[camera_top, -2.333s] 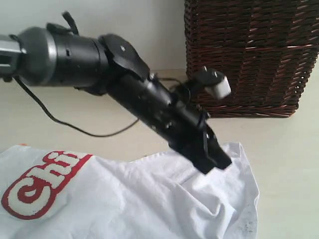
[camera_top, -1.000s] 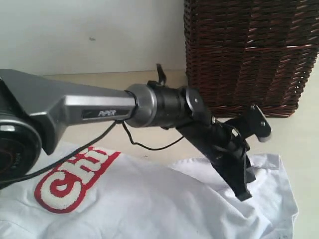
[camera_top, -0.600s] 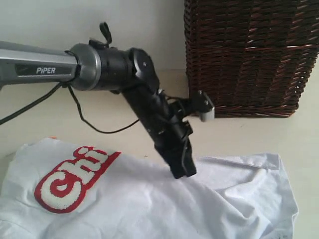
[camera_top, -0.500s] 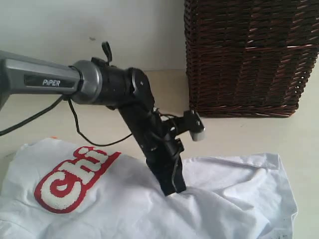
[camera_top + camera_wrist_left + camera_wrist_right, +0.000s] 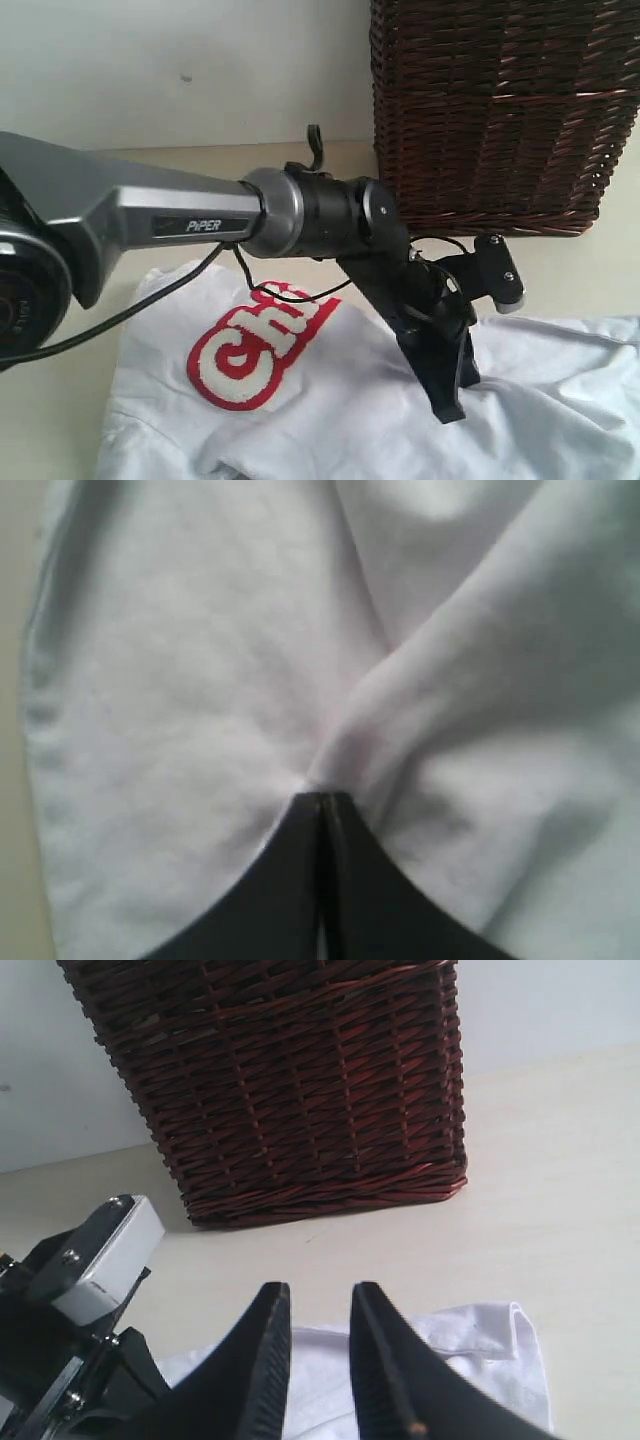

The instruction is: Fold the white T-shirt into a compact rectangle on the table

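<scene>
The white T-shirt lies crumpled on the table, its red-outlined lettering facing up. My left gripper reaches across from the left and points down into the cloth to the right of the lettering. In the left wrist view the left gripper is shut, and a raised fold of the T-shirt runs out from its tip. My right gripper is open with nothing between its fingers, hovering over a hemmed edge of the T-shirt. It does not show in the exterior view.
A dark brown wicker basket stands on the table just behind the shirt, close to the left arm's wrist. In the right wrist view the basket is straight ahead, with bare table to its side and the left arm's wrist camera nearby.
The left gripper has swung to the right and the shirt has slid right with it; the lettering now sits nearer the middle. The left arm's forearm now fills the left of the view.
</scene>
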`<move>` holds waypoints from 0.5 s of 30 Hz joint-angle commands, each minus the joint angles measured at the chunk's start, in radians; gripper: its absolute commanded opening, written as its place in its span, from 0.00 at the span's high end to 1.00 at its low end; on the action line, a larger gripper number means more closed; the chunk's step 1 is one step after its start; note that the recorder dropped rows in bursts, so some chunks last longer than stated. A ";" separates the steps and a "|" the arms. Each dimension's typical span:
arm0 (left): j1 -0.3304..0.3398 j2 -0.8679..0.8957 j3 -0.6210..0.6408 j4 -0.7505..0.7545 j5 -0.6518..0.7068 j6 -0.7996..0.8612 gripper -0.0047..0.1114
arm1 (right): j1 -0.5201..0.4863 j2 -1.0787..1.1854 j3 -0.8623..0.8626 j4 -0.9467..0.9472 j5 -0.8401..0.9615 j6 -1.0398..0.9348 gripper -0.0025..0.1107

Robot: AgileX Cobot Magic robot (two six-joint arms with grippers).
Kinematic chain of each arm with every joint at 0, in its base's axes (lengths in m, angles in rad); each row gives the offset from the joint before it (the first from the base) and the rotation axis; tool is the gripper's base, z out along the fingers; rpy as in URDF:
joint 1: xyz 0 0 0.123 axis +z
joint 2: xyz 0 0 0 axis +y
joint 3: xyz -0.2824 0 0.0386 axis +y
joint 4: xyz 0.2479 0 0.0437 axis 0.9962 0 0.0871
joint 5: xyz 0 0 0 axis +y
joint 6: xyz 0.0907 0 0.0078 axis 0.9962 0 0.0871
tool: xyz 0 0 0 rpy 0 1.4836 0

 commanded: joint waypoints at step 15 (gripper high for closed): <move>0.522 -0.353 0.117 0.021 0.282 -0.166 0.96 | 0.001 0.002 0.005 0.001 -0.003 -0.001 0.77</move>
